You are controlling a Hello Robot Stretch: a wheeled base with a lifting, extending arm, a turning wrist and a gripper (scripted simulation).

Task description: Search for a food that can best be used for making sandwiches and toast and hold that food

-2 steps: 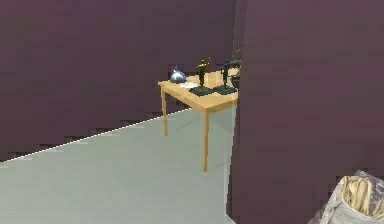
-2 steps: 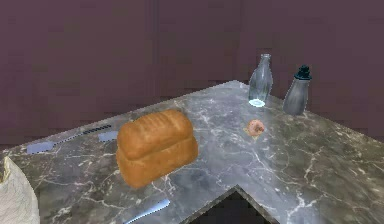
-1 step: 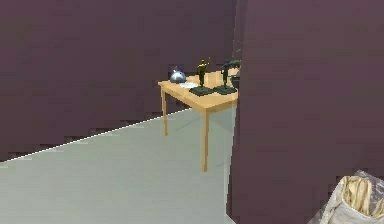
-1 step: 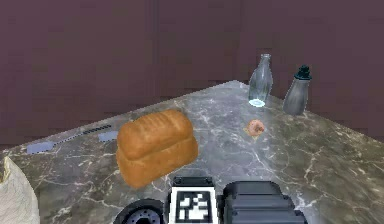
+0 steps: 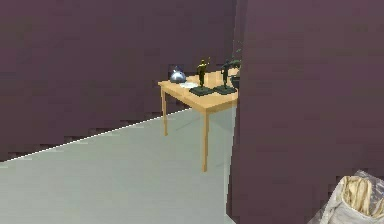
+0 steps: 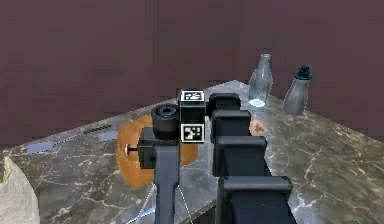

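Note:
In the arm side view the dark arm bar rises from the bottom edge over a grey marble counter (image 6: 330, 150). The gripper (image 6: 143, 152) sits left of the two white marker squares. Right behind it on the counter lies a round orange-brown lump (image 6: 127, 133), rounded like a loaf of bread. I cannot tell whether the gripper touches it or holds anything.
Two glass bottles (image 6: 261, 79) (image 6: 298, 90) stand at the counter's far right, with a small pinkish thing (image 6: 258, 128) nearer the arm. A white rounded object (image 6: 14, 196) sits at the lower left. In the forward view a wooden table (image 5: 202, 103) carries small dark figures; a dark wall (image 5: 300, 100) stands close on the right.

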